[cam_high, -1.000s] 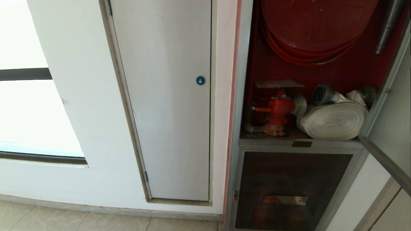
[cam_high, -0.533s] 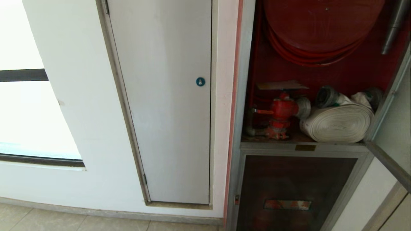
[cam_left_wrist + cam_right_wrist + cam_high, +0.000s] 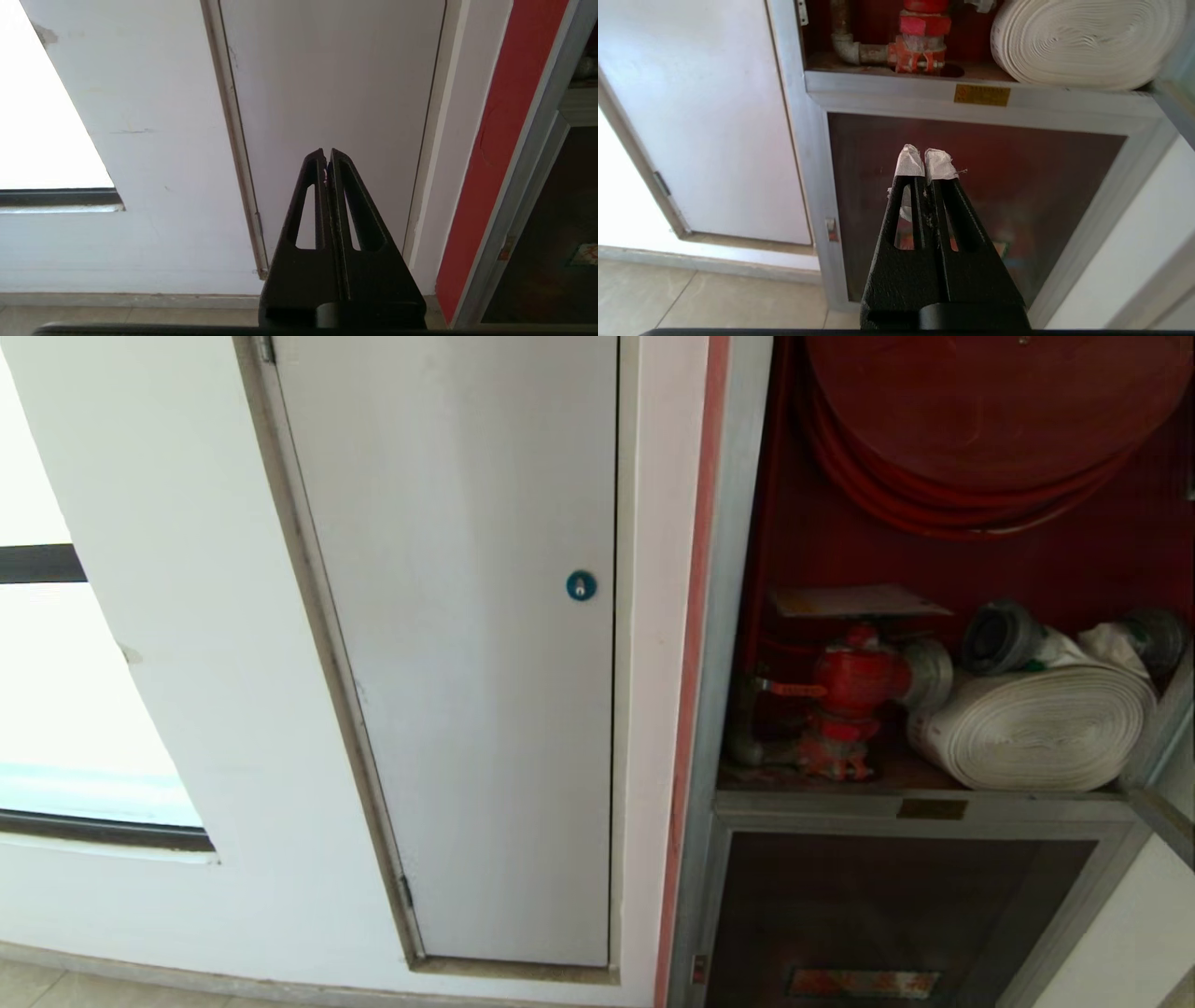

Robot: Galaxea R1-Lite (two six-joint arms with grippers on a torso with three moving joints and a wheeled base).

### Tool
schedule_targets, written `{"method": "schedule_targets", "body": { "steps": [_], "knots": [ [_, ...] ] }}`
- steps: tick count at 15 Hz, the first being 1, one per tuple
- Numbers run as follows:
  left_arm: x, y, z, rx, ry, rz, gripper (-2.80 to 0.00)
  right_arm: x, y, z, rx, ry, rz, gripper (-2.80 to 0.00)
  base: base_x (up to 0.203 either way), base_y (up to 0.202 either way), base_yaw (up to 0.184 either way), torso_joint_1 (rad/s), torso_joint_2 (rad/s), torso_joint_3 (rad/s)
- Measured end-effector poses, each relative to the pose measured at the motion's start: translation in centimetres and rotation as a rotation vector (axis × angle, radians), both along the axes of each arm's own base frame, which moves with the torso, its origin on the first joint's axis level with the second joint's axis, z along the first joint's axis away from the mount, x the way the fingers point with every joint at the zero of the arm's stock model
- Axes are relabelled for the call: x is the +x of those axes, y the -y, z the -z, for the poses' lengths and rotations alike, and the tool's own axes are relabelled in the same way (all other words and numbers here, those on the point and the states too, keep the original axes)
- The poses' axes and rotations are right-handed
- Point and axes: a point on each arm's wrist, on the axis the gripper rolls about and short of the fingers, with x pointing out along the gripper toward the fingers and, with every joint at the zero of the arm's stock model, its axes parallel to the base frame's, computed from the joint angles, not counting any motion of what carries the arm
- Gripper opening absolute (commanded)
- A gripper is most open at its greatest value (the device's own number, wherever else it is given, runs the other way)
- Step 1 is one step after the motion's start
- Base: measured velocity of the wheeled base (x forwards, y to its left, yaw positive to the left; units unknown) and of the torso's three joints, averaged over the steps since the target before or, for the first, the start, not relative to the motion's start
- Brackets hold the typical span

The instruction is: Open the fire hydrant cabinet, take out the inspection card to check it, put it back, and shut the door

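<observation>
Left claw [image 3: 328, 156] hangs pressed together, facing the white door [image 3: 336, 93]; right claw [image 3: 926, 161], also pressed together and holding nothing, faces the cabinet [image 3: 971, 98]. Inside: one red valve [image 3: 850, 695], one white hose roll [image 3: 1036, 728], one reel [image 3: 990, 420].

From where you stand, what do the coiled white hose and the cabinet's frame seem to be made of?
Coiled white hose: looks like woven fabric, matt, with fine ribbed layers along the flat coil; its end couplings look like dull grey metal. Silver cabinet frame: seems to be brushed aluminium or a similar metal, with a soft satin sheen and straight square-edged sections. I cannot tell the exact alloy or any coating.
</observation>
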Motion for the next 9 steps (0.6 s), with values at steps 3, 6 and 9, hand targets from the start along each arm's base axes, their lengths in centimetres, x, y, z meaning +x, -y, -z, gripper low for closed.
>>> {"method": "schedule_targets", "body": {
  "steps": [3,6,9],
  "knots": [
    [0.0,0.0,0.0,0.0,0.0,0.0,-2.8,0.0,0.0,0.0,0.0,0.0,0.0,-2.8,0.196,0.0,-0.002,0.005,0.0,0.002],
    [0.0,0.0,0.0,0.0,0.0,0.0,-2.8,0.0,0.0,0.0,0.0,0.0,0.0,-2.8,0.197,0.0,0.0,0.001,0.0,0.0],
    [0.0,0.0,0.0,0.0,0.0,0.0,-2.8,0.0,0.0,0.0,0.0,0.0,0.0,-2.8,0.195,0.0,-0.001,0.002,0.0,0.0]
  ]
}}
